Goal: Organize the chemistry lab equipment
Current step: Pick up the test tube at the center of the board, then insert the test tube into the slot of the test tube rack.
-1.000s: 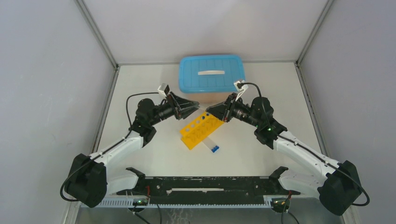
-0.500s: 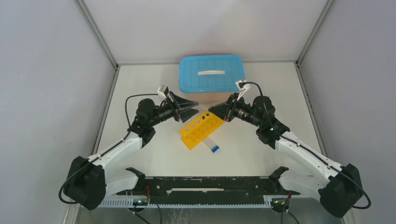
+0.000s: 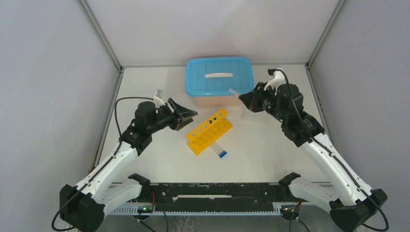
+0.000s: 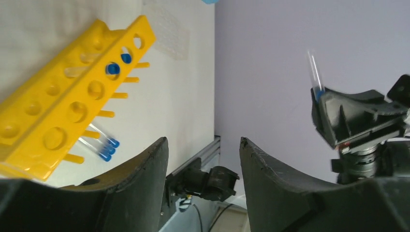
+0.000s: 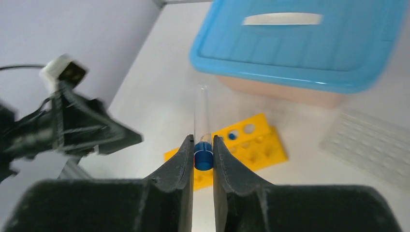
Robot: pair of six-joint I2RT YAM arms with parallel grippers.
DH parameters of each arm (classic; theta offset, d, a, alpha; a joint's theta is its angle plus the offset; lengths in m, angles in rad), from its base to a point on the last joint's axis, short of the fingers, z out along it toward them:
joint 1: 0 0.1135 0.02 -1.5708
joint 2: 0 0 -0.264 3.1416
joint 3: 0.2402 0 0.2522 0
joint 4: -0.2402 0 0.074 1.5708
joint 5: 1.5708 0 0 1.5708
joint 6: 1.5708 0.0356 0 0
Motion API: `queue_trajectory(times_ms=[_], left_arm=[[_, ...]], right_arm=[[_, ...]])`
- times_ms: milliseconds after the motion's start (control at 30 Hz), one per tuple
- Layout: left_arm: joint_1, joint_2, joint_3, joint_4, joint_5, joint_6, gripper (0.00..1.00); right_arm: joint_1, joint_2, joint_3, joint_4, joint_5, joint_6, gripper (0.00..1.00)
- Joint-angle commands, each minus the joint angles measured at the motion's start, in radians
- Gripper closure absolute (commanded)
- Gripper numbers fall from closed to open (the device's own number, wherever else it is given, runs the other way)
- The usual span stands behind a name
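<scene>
The yellow rack lies on the table, with two blue-capped tubes in holes near one end; it also shows in the right wrist view. My right gripper is shut on the blue cap of a clear tube and holds it in the air near the blue box's front right corner. My left gripper is open and empty, left of the rack. Loose tubes lie beside the rack's near edge. The small clear tray lies right of the rack. The black wire ring is out of view.
A box with a blue lid stands at the back centre, just behind the rack. Grey walls close in the table on the left, right and back. A black bar runs along the near edge.
My right gripper has risen and pulled back to the right, away from the rack, with the tube in it. My left gripper has drawn back to the left.
</scene>
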Motion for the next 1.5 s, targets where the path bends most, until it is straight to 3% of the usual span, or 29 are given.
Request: queue_trajectory(times_ms=[0, 267, 633, 1133, 1467], left_arm=[[0.007, -0.058, 0.063, -0.134, -0.063, 0.124, 0.4], [0.006, -0.12, 0.046, -0.175, -0.079, 0.144, 0.4], [0.006, -0.153, 0.052, -0.225, -0.095, 0.187, 0.4], [0.005, -0.144, 0.085, -0.278, -0.114, 0.239, 0.4], [0.006, -0.129, 0.091, -0.28, -0.118, 0.242, 0.4]], right_arm=[[-0.049, 0.07, 0.126, -0.285, 0.16, -0.061, 0.81], [-0.106, 0.256, 0.304, -0.58, 0.232, -0.102, 0.83], [-0.16, 0.464, 0.437, -0.746, 0.294, -0.138, 0.86], [-0.23, 0.718, 0.638, -0.838, 0.298, -0.182, 0.9], [-0.282, 0.801, 0.611, -0.821, 0.244, -0.204, 0.9]])
